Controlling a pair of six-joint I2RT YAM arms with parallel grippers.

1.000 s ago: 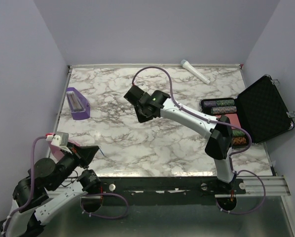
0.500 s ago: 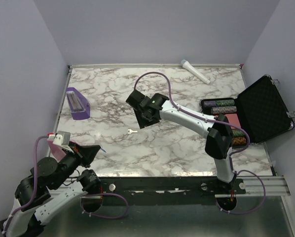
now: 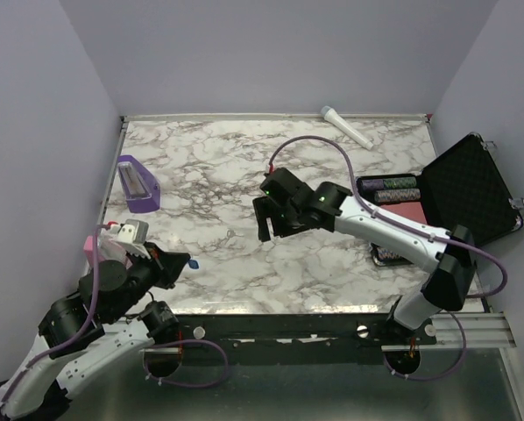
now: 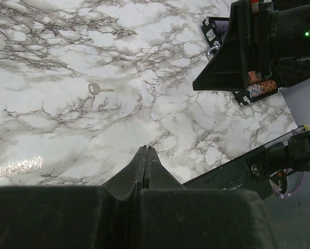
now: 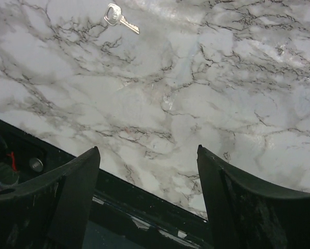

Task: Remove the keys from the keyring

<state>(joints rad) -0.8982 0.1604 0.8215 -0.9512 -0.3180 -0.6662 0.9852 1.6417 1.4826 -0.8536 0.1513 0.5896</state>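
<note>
Key [image 5: 121,21] lies flat & alone on the marble surface [image 3: 201,167], nothing threaded through its head, so the separation looks done. Left tool [image 4: 146,155] is clenched, fingers pressed tight w/ no gap in its wrist view. In the top view a bit of the blue keyring [image 3: 194,261] pokes out past its tips, so I judge it's pinching the tag, near the front-left edge & well apart from the key. The thin ring itself is too small to make out. Right tool [image 5: 147,176] is released, jaws spread wide w/ nothing btwn them, hovering over the surface w/ the key just beyond its fingertips. Prob. reason for the layout: one arm anchors the tag while the other works the key free, hence one tight grip & one empty. What's left, if anything: set the tag down.
</note>
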